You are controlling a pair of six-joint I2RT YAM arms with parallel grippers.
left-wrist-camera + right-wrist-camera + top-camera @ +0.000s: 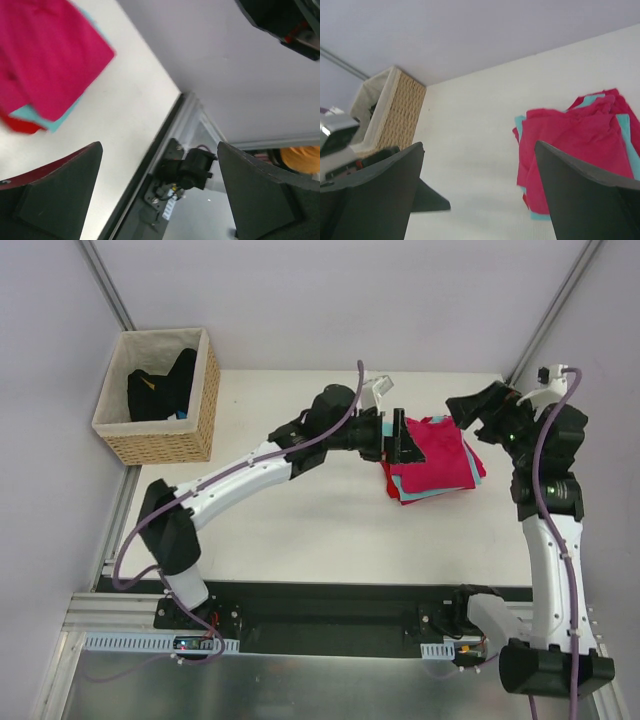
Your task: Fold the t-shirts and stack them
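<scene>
No readable text, label, brand, number or sign shows in any view.

The left arm of white shells and bulky black joints [240,478] matches the right white-and-black arm [548,550]; a thin purple cable [360,385] runs along each; both end in matte black wedge-shaped fingers [55,200].

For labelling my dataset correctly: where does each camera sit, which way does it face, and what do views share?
Top external: above and behind the robot, looking down on the table; the left hand and right hand show.
Left wrist: on the left arm, looking past the t-shirts to a table edge; its open fingers show.
Right wrist: on the right arm, looking across the table to the wicker basket; its open fingers show.
Shared: all three see the t-shirts.
</scene>
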